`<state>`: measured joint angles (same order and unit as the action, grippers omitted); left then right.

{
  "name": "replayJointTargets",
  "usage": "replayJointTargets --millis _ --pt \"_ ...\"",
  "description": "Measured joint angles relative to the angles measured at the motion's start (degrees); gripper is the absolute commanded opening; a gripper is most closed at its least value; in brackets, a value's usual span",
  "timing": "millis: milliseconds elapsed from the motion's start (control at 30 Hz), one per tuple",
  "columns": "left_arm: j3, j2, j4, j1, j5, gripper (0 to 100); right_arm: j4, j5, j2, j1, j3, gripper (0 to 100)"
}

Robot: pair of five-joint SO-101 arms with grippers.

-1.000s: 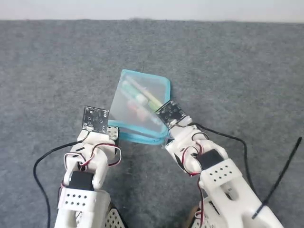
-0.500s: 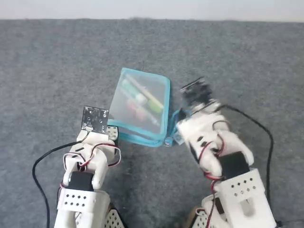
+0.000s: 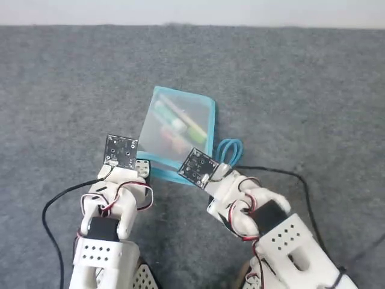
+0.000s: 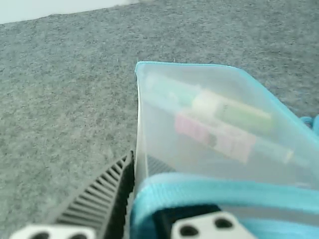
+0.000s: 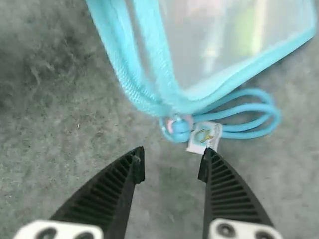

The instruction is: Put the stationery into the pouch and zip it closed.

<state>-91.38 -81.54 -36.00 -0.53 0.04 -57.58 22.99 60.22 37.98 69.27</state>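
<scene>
No legible txt, nos. or signs anywhere. Small white tag (image 5: 203, 135) by the zip pull (image 5: 178, 125) of the pouch (image 5: 224, 40) has a tiny greenish-yellow mark, too blurred to read. Stationery (image 4: 219, 119) in the pouch shows only coloured bands thru the translucent wall, no letters can be made out
</scene>
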Motion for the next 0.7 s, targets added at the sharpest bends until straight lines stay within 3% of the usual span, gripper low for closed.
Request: replayJointTargets --millis 433,600,700 --pt "0.0 0.0 0.0 0.0 0.0 1 35.3 0.1 0.0 0.3 20.0 17.6" --pt "0.0 0.0 0.0 0.0 0.0 1 44.3 0.0 0.0 0.2 21.8 0.2" --pt "0.0 0.0 0.0 -0.2 0.0 1 44.8 0.1 0.0 0.0 21.8 2.2"
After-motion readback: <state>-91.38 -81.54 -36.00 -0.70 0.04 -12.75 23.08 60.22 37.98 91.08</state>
